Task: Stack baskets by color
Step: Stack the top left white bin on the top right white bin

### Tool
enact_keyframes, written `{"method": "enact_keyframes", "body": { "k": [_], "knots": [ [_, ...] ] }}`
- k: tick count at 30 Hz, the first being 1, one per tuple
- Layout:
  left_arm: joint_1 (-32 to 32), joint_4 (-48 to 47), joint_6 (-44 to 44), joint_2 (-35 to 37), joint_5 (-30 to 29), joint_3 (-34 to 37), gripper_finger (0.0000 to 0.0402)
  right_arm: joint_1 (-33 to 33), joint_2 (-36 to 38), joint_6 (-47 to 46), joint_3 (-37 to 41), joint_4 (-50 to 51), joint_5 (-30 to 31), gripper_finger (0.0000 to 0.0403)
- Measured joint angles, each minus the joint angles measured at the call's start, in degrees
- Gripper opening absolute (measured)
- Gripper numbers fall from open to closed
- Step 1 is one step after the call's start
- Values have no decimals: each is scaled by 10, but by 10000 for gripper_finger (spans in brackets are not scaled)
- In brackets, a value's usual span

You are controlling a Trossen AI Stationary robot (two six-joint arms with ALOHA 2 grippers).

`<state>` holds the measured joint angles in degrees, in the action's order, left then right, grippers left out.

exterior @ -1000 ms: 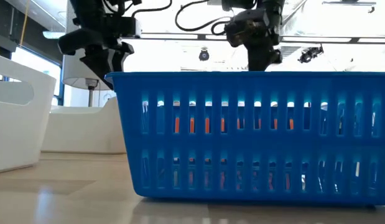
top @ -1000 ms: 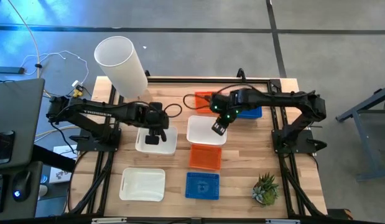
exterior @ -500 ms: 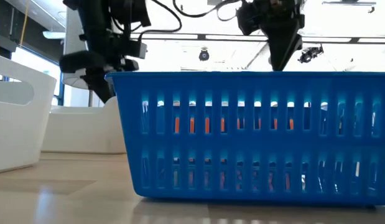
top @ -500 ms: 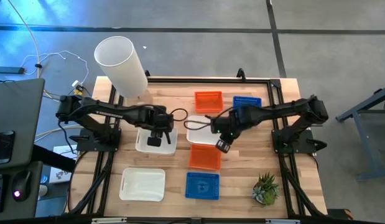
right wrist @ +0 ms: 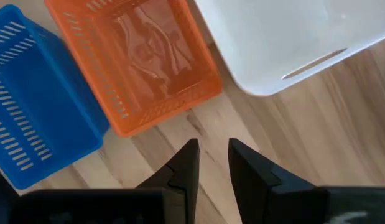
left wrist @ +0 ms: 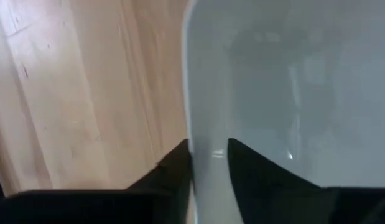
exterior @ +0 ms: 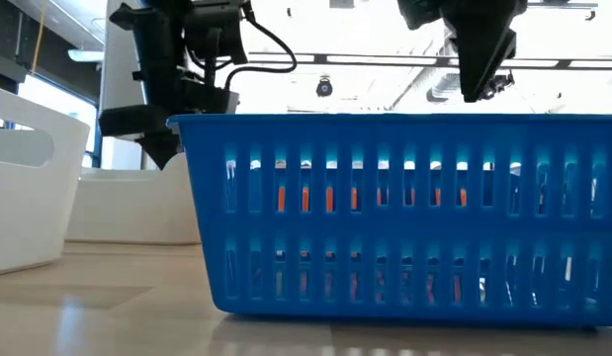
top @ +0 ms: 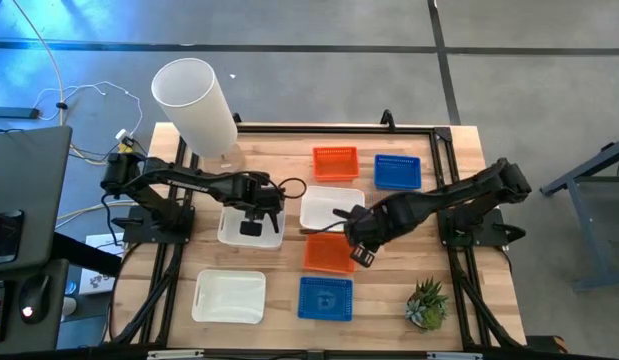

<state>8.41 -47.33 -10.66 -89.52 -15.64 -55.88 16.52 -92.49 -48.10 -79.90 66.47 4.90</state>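
Note:
My left gripper (left wrist: pixel 209 149) points down at a white basket (top: pixel 273 238) left of the table's middle and is closing on its wall. My right gripper (right wrist: pixel 211 148) hangs open over bare wood, just right of the near orange basket (right wrist: pixel 142 56), with nothing between its fingers. That orange basket (top: pixel 327 254) sits flat between a second white basket (top: pixel 331 208) and the near blue basket (top: pixel 325 297). A third white basket (top: pixel 229 297) lies at the near left. Another orange basket (top: pixel 335 162) and another blue one (top: pixel 397 171) sit at the far side. My left gripper has the rim of one wall (left wrist: pixel 208 124) of the white basket between its two fingers, one finger (left wrist: pixel 176 171) outside over the wood and one (left wrist: pixel 251 177) inside the basket. The fingers come from above. The basket rests flat on the table.
A tall white cylinder (top: pixel 194 100) stands at the far left corner. A small green potted plant (top: pixel 426 303) is at the near right. In the low view the near blue basket (exterior: pixel 394 213) fills the front and hides most of the table behind it.
My right gripper has swung from over the far baskets toward the table's near edge, across the middle white basket, to beside the near orange basket. My left gripper has gone down onto the white basket's wall. The baskets have stayed in place.

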Motion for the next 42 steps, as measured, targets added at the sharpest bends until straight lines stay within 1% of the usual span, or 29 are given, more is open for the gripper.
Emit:
{"method": "enact_keyframes", "body": {
  "k": [4,6,15,23,28,33,38,42],
  "knots": [
    [11,12,9,0,0,0,25,24,0,-32,0,0,23,73],
    [16,12,11,1,2,0,8,32,0,-45,0,0,32,73],
    [25,7,30,7,17,-4,1,56,0,-85,0,-1,67,73],
    [21,-16,36,7,22,-50,0,57,0,-86,0,-2,96,73],
    [16,-45,33,7,20,-79,0,57,0,-85,0,-1,100,73],
    [15,-51,30,5,17,-75,0,57,0,-85,0,-1,109,73],
    [17,-43,25,2,17,-55,0,57,0,-86,0,-2,112,73],
    [21,-37,25,2,34,-49,0,57,0,-93,0,-3,112,73]
  ]
}}
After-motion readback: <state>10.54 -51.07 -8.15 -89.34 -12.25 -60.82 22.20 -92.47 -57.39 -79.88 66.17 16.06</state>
